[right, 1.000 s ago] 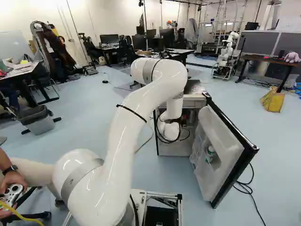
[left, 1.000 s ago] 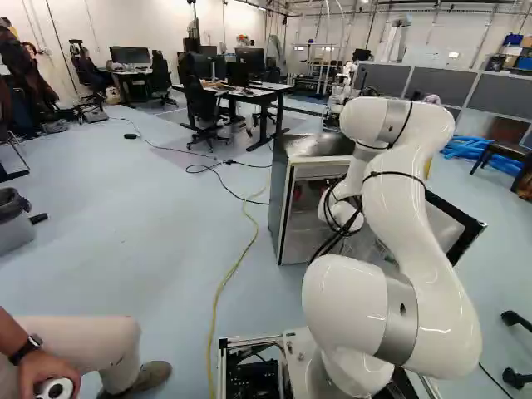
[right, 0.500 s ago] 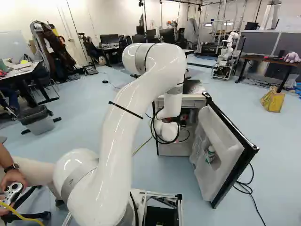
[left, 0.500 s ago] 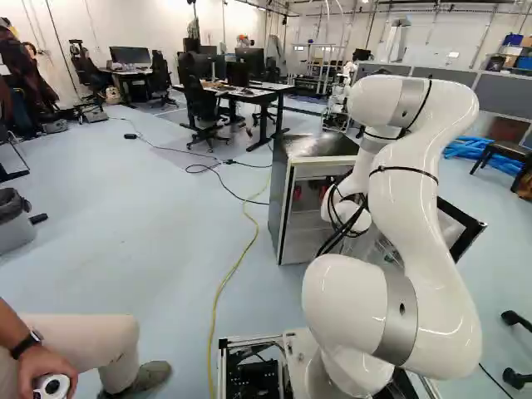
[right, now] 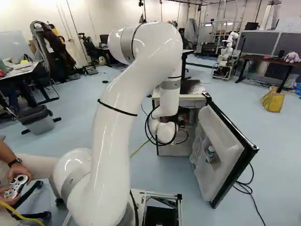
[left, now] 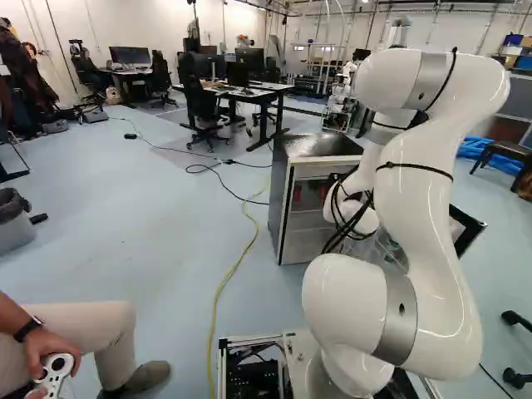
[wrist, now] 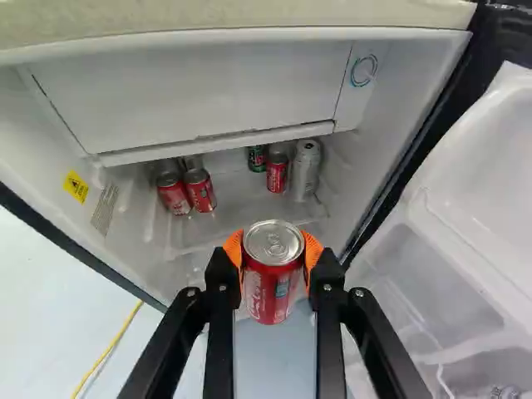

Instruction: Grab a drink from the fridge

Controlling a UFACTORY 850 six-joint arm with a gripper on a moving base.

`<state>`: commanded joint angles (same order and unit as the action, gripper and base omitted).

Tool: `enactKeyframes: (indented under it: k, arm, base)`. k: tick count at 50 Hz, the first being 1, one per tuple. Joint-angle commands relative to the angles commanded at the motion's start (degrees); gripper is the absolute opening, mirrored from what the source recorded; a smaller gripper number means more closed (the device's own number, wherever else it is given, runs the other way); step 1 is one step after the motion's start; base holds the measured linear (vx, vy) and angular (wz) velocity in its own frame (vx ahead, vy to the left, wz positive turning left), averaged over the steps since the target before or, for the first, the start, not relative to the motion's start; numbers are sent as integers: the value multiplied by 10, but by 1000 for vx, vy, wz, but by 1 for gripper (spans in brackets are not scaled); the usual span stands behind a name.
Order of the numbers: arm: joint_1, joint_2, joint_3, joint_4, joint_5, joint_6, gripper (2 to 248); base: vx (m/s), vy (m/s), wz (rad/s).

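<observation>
In the wrist view my gripper [wrist: 274, 262] is shut on a red drink can [wrist: 271, 287], its orange pads touching both sides; the can's silver top faces the camera. Both base views lose the gripper behind the arm's wrist, at the front of the open fridge [left: 301, 214]. Ahead of the held can, on the shelf [wrist: 229, 212] below a white compartment, stand two red cans [wrist: 174, 194] side by side, then a green can [wrist: 257, 158], another red can [wrist: 277, 174] and a pale can [wrist: 307, 170].
The fridge door [right: 221, 155] stands wide open beside the arm, with a bottle [right: 210, 153] in its shelf. A yellow cable [left: 223, 287] runs along the floor. Desks and chairs stand farther off, and another robot [right: 225, 56] is at the back.
The arm's elbow has risen and drawn back toward its base. The wrist has shifted slightly, rightward in the left base view and leftward in the right one. The base has not moved.
</observation>
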<state>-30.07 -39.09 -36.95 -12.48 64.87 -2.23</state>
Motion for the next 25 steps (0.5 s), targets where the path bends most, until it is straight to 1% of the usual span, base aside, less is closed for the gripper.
enactKeyframes:
  k: [25]
  arm:
    - [3,100,101,0,0,0,92]
  base:
    - [0,0,0]
